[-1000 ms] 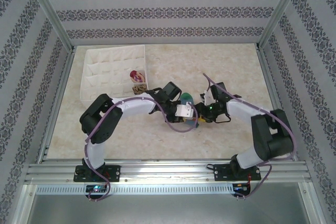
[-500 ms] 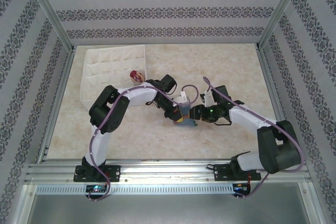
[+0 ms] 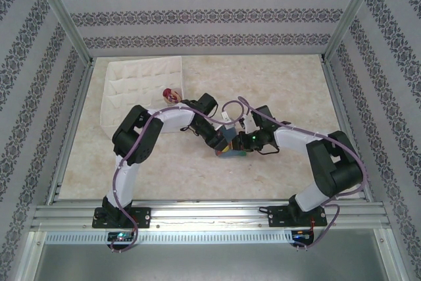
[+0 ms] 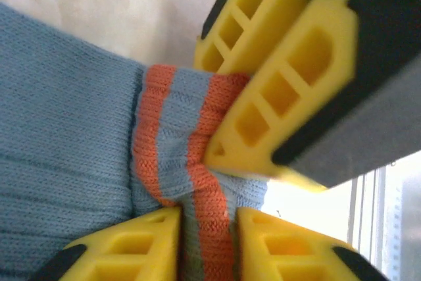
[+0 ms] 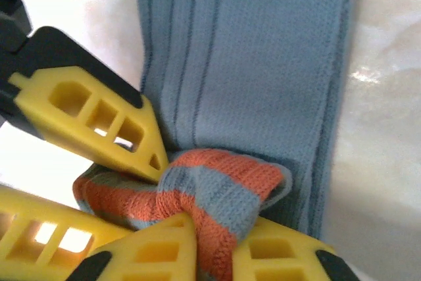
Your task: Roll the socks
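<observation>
- The right tool has just snapped together on the orange-striped cuff of the blue sock. A moment ago its fingers were apart.
- The left tool was tight on the same cuff and has just loosened. Its fingers are now a little apart, with the cuff between them touching both. It is not clear if it is squeezing at all.
- Both arms have come closer together over the middle of the tabletop. The sock lies there, and part of its blue leg is flat.
- This looks like a hand-over. The right tool takes the cuff so the left one can let go and grab again. The sock is not a tidy roll yet.
- A red and tan bundle, likely a rolled sock, sits in the white box.
- No brand, label or words can be read anywhere.
</observation>
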`<state>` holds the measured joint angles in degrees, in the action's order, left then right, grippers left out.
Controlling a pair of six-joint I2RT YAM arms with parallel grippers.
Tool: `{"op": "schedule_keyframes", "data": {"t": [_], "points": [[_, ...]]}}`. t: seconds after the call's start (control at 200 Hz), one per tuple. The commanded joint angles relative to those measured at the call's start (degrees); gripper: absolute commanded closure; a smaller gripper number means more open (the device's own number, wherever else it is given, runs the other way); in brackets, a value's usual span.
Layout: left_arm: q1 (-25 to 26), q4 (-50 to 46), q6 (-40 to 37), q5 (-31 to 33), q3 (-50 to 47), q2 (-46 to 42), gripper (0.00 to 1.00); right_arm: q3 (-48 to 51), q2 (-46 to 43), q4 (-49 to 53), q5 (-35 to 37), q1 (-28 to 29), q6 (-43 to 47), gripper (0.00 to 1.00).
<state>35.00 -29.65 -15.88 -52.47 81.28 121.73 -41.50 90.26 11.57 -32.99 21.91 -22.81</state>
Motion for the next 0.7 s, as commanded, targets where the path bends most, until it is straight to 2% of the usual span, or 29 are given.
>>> {"op": "schedule_keyframes", "data": {"t": [0.0,0.195,0.305,0.52,0.61,0.695], "points": [[-0.46,6.05,-2.40,5.89,-5.97,-4.71,0.68,-0.65,3.39,4.55,4.57,0.46,-1.54,0.93],[1.44,13.19,-11.22,14.26,-12.33,-13.66,0.63,-1.81,7.96,6.89,3.99,0.53,-2.64,0.99],[4.07,25.93,-17.39,20.77,-21.50,-20.91,0.52,-2.66,9.39,8.21,4.33,0.85,-2.81,0.99],[10.72,49.13,-29.90,34.38,-36.40,-26.89,0.45,-4.01,10.70,10.02,4.65,0.94,-2.71,0.99],[12.90,50.72,-33.65,37.32,-37.18,-26.12,0.45,-4.38,11.33,10.48,4.28,1.03,-2.70,0.99],[13.50,45.79,-34.34,38.35,-33.90,-23.50,0.47,-4.56,11.61,10.58,4.17,1.12,-2.77,0.99]]}}
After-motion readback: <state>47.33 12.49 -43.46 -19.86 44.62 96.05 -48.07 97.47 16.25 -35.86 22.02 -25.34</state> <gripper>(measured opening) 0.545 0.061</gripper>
